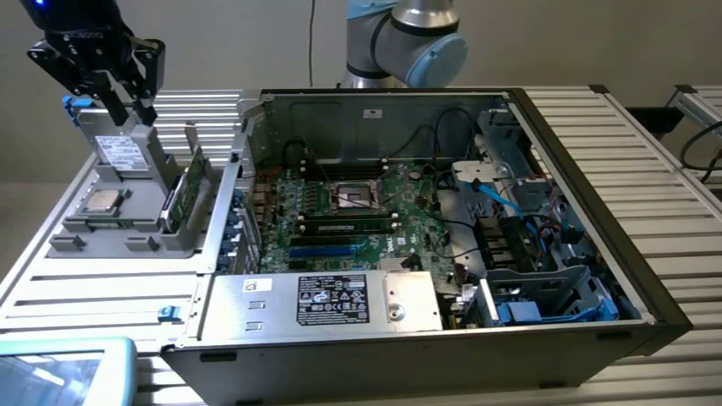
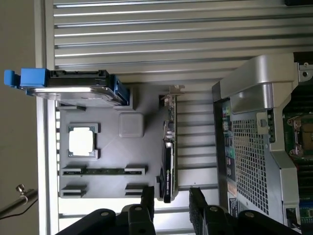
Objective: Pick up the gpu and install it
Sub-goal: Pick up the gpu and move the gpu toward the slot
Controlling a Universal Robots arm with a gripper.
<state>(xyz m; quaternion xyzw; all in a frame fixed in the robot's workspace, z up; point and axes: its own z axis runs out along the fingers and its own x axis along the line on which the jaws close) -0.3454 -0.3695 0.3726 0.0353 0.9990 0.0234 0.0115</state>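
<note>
The grey tray [image 2: 110,156] is holding the gpu [image 2: 167,161] on edge while the gripper [image 1: 130,117] is hovering above, jaws spread.

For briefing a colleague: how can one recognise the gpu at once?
Beside the open computer case sits a grey holder. On its side nearest the case, the gpu stands on edge. Unlike the flat square chip and blue-framed drive, it is a thin card with a metal bracket.
</note>
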